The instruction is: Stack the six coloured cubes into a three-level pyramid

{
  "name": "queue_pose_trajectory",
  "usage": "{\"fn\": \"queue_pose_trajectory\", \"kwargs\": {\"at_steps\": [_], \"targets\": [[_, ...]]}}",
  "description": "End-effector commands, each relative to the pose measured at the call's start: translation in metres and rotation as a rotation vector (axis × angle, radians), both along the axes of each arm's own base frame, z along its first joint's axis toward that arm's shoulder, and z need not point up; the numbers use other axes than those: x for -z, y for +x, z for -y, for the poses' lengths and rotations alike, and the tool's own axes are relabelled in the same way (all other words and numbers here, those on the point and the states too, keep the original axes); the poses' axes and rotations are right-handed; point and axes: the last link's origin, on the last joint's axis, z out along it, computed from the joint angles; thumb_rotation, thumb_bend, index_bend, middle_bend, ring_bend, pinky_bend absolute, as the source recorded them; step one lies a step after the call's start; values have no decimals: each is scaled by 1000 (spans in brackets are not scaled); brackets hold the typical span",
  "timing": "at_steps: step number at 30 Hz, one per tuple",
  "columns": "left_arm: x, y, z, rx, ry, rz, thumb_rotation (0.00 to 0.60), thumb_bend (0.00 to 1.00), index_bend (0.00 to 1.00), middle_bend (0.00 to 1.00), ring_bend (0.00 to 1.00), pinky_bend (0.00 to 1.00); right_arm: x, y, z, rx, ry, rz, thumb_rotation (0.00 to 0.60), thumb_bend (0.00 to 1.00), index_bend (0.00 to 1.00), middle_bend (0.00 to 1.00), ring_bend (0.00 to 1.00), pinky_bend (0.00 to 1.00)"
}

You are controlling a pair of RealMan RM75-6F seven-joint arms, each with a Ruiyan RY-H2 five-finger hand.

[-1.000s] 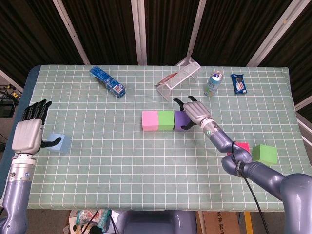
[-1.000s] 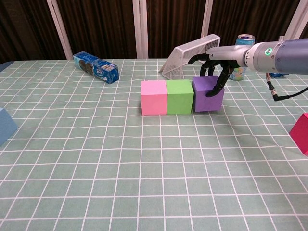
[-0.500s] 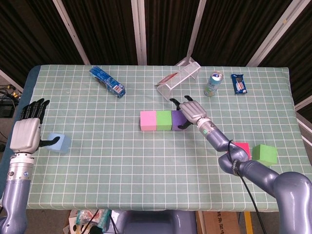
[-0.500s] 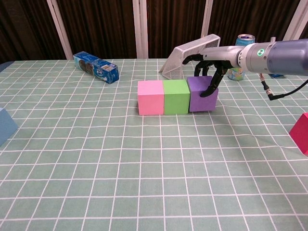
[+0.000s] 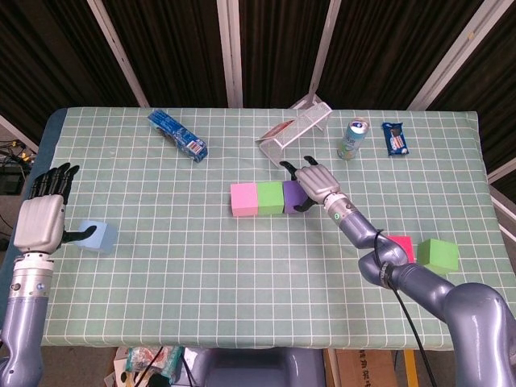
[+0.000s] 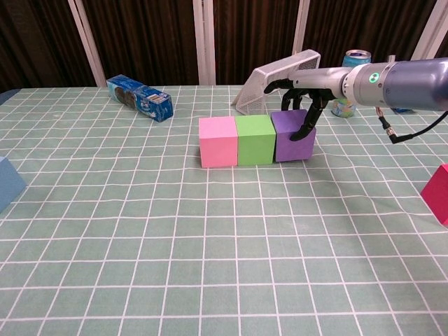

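Three cubes in a row: pink cube [image 6: 218,141], green cube [image 6: 255,139] and purple cube [image 6: 290,136] stand side by side, touching, just left of the right hand's fingers.
Right hand: the right hand [image 6: 302,94] reaches over the purple cube with its fingers [image 6: 306,123] curved down against the cube's near face; the thumb side is hidden, so I cannot tell whether it grips the cube or only presses on it.
Left hand: the left hand [image 5: 45,216] is at the table's [image 5: 242,298] left edge, fingers extended and apart, thumb [image 5: 78,235] pointing at the blue cube [image 5: 97,235] just beside it; whether the thumb touches is unclear.
Behind the right hand: a white wire rack [image 6: 276,78] lies tipped over just beyond the knuckles, with a drink can [image 5: 351,139] and a dark snack packet [image 5: 395,138] further to its right.
Along the right forearm: a red cube [image 5: 401,244] and a second green cube [image 5: 437,254] sit near the elbow, well apart from the row.
Far from both hands: a blue biscuit box [image 5: 178,135] lies on its side toward the back left.
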Motion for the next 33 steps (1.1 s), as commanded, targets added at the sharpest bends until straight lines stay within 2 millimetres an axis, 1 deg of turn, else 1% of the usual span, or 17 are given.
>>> {"fn": "queue_pose_trajectory", "kwargs": {"at_steps": [1, 11, 20, 23, 33], "targets": [[0, 0, 0, -1, 0, -1, 600, 82, 0, 27, 0, 50, 2, 0, 0, 0, 0, 0, 600, 262, 10, 491, 353, 0], [0, -1, 0, -4, 2, -3, 600, 82, 0, 27, 0, 50, 5, 1, 3, -7, -9, -3, 600, 263, 9, 491, 353, 0], [0, -2, 0, -6, -1, -5, 600, 82, 0, 27, 0, 50, 7, 0, 3, -2, -3, 2, 600, 262, 10, 490, 347, 0], [0, -2, -1, -6, 0, -5, 600, 82, 0, 27, 0, 50, 8, 1, 3, -1, 0, 6, 600, 262, 10, 491, 331, 0], [0, -3, 0, -7, 2, -4, 600, 82, 0, 27, 0, 50, 11, 6, 1, -12, 10, 10, 600, 263, 10, 490, 331, 0]]}}
